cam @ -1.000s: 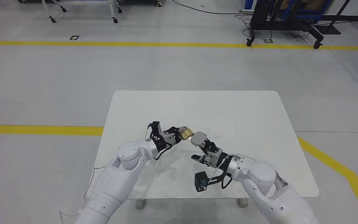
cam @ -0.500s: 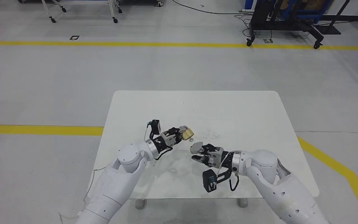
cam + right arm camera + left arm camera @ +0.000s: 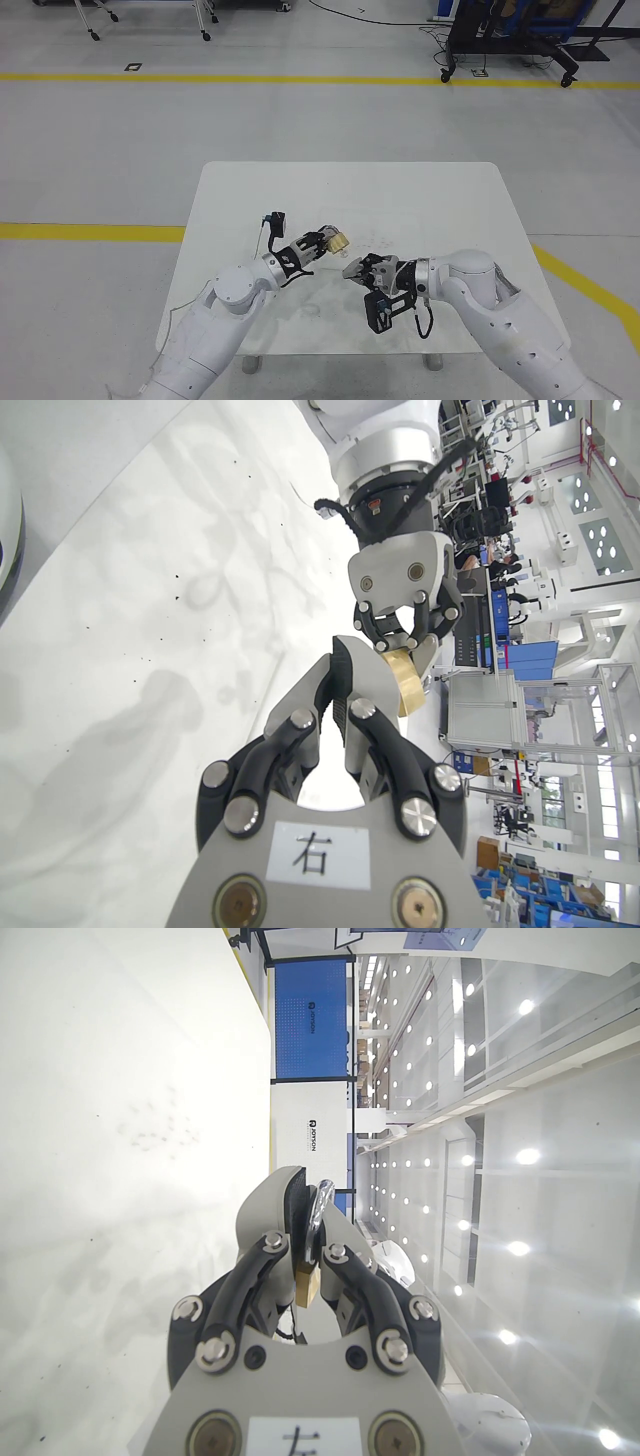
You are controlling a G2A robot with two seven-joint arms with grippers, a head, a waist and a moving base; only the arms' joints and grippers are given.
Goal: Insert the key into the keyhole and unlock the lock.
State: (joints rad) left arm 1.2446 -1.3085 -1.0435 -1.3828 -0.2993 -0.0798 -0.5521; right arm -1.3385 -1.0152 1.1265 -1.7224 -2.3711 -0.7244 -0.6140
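- My left tool (image 3: pixel 314 1215) is pinching the lock (image 3: pixel 306 1285).
- My right tool (image 3: pixel 341 672) is pressed together, with the lock just ahead of its tip, not touching.

1. The left gripper (image 3: pixel 314 1215) has its fingers (image 3: pixel 265 1210) closed on the lock (image 3: pixel 306 1284).
2. The lock's silver shackle (image 3: pixel 319 1208) is pinched between the finger pads. Its brass body sits nearer the gripper's palm (only a narrow edge shows).
3. To one side of the lock lies the white desk (image 3: pixel 125 1078), marked with faint dark smudges (image 3: pixel 160 1133) and specks.
4. Far beyond the lock stands a blue panel (image 3: pixel 310 1023), with rows of ceiling lights (image 3: pixel 525 1155) alongside.
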